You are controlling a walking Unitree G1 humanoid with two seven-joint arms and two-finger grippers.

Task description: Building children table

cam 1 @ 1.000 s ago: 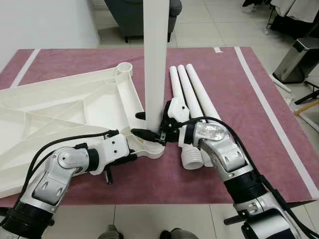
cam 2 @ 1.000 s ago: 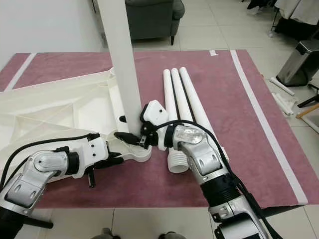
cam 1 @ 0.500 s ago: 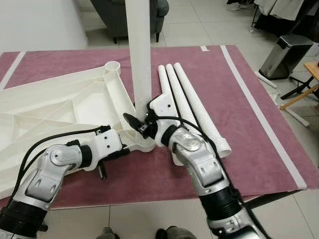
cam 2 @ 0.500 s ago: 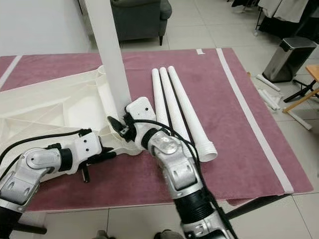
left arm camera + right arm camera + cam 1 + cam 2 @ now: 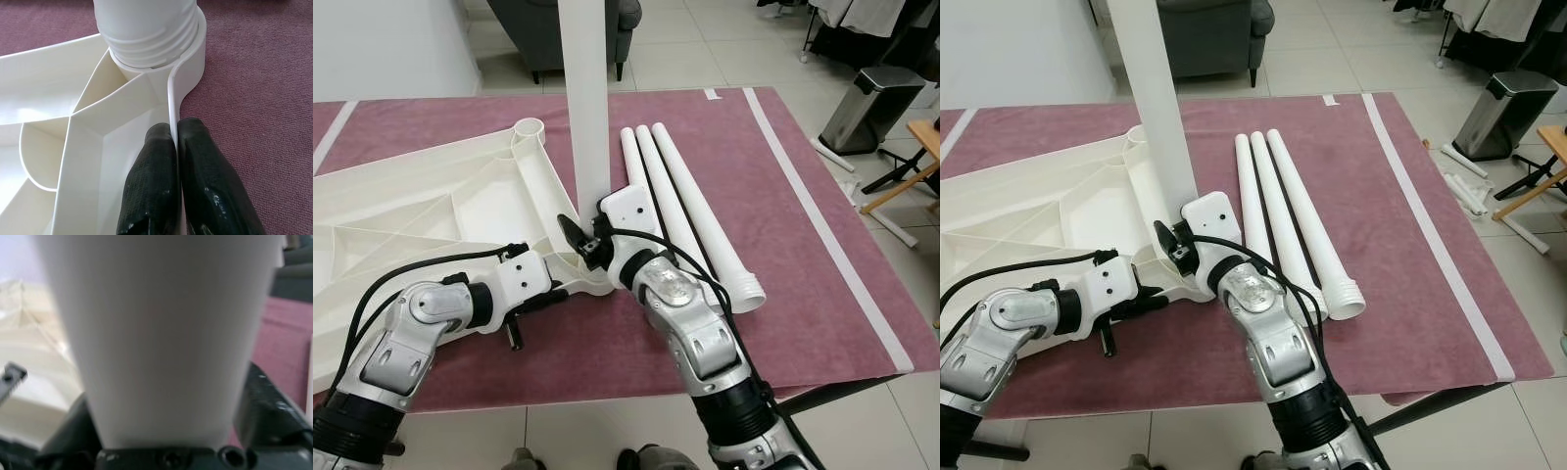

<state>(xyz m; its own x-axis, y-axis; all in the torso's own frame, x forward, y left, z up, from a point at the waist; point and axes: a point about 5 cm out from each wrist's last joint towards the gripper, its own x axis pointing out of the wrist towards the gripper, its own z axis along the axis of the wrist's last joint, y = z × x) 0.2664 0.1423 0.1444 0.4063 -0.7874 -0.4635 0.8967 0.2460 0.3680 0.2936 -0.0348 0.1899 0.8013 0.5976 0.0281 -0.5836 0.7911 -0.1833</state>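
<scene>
Right tool is clamped on the upright leg seated in the tabletop's 3 o'clock corner socket. Left tool pinches the tabletop's rim wall at that corner.

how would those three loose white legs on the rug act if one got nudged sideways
The three loose legs are smooth round tubes lying side by side on the rug, so one would probably roll, though the pile may slow it. They taper toward the far end, so it would likely curve. They look like stiff, hollow plastic, probably light.
</scene>
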